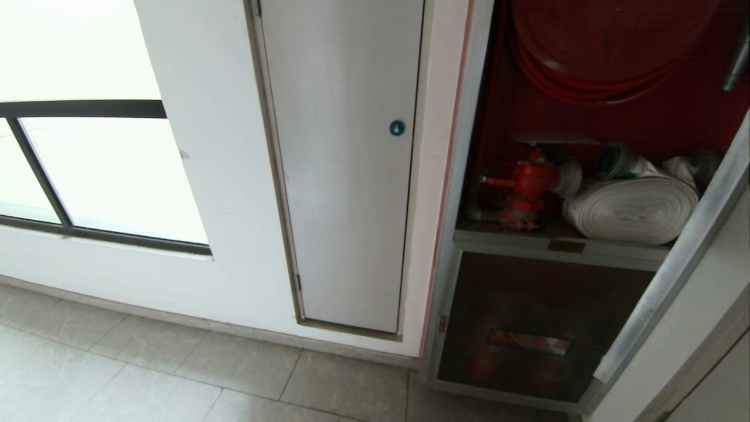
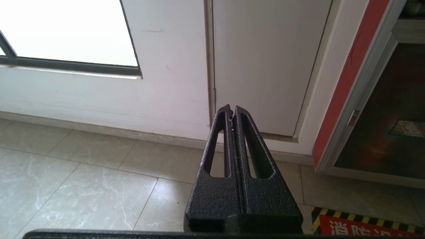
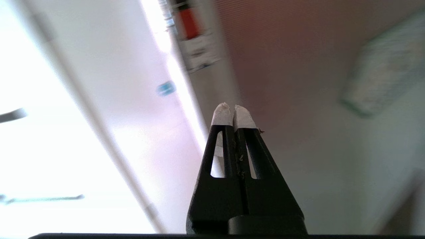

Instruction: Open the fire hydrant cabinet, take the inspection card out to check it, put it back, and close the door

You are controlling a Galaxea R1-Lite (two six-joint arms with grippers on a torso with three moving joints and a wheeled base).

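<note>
Your right gripper (image 3: 231, 111) is shut and empty beside the door (image 1: 674, 269) – stiff, heavy – so push its metal edge.

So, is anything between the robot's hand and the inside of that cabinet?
Yes, the door. The door is swung open, so the cabinet interior is exposed. The right hand, shut, seems to face the door's glass; I can't make out the card.

Rolled hose (image 1: 633, 210) lies inside the fire hydrant cabinet (image 1: 463, 176), seemingly beside valve (image 1: 527, 187).
</note>
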